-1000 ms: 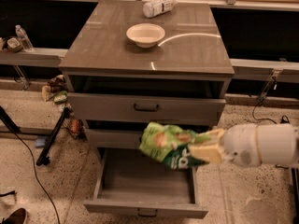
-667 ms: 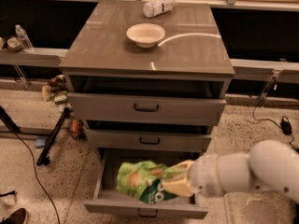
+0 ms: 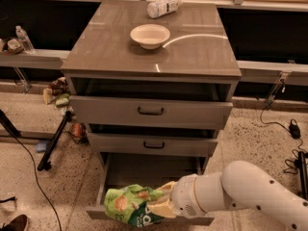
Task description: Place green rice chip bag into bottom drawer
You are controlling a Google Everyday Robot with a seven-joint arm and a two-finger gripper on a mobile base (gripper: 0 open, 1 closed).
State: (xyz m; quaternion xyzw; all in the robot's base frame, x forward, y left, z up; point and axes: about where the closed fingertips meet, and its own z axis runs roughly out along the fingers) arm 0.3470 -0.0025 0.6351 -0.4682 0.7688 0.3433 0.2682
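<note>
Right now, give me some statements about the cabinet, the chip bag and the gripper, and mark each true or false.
1. The bottom drawer is open. True.
2. The gripper, at that drawer's front edge, holds the chip bag. True.
3. The bowl sits inside a drawer. False: it is on the cabinet top.
4. The bottle stands upright. False: it lies on its side.

1. White lettering on dark green end of green rice chip bag [image 3: 127,203]: not legible.
2. Label on bottle [image 3: 163,6], lying on surface [image 3: 110,47]: unreadable.
3. Pincer [image 3: 161,207] clamped on bag above bottom drawer [image 3: 144,172] front edge.
</note>
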